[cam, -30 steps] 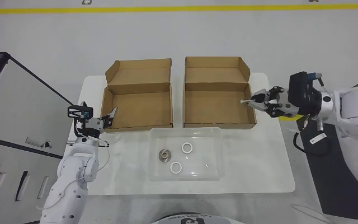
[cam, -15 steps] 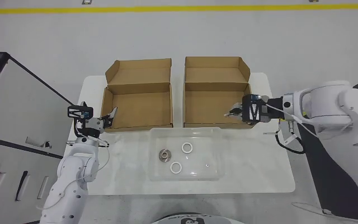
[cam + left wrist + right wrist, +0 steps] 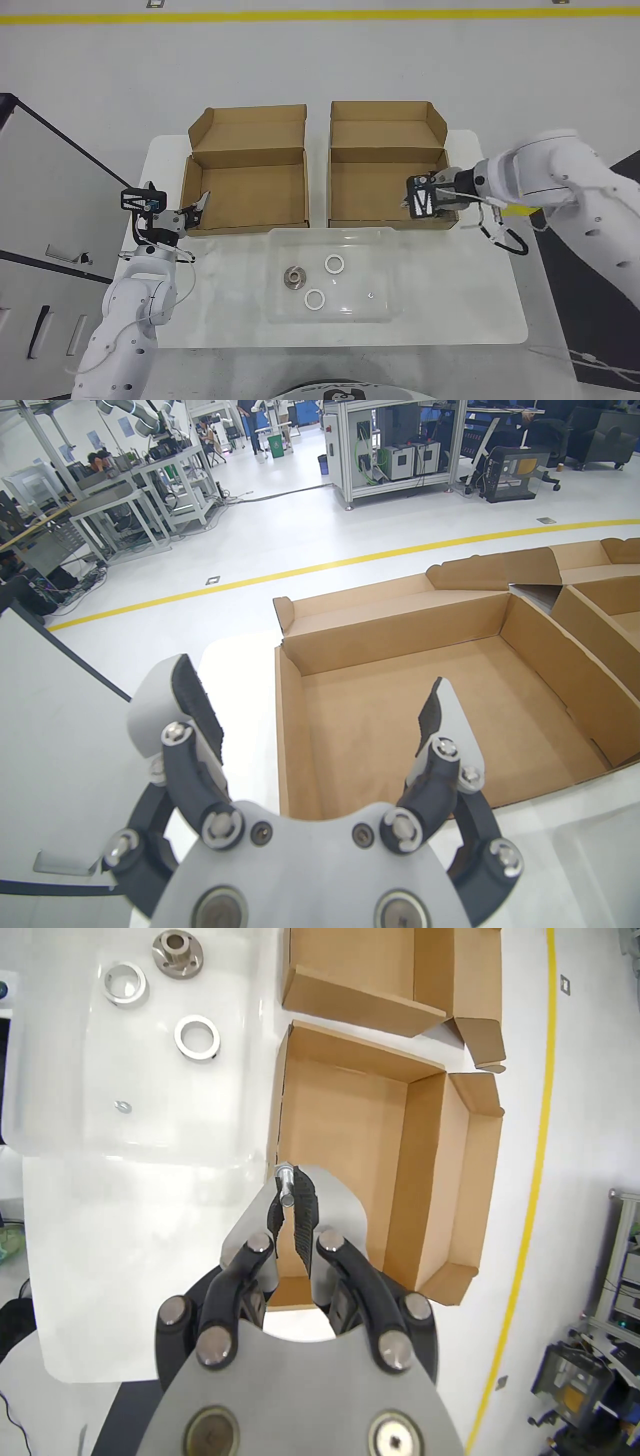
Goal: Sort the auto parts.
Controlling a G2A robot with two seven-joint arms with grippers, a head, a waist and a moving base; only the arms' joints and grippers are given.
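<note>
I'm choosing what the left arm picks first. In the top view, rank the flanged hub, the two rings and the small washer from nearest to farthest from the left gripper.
1. Flanged hub, left in the tray, nearest the left gripper.
2. The two rings, mid-tray, far-side ring and near-side ring: too close to call.
3. Small washer, right in the tray, farthest.

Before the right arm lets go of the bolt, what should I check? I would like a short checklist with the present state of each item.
1. Bolt gripped by right gripper: ok, fingers shut on it.
2. Right gripper above right box: ok in the top view, though near its front wall.
3. Right box lid folded back: ok.
4. Left gripper away from the drop: ok, open, by the left box.
5. Bolt's height above the box floor: cannot tell.
</note>
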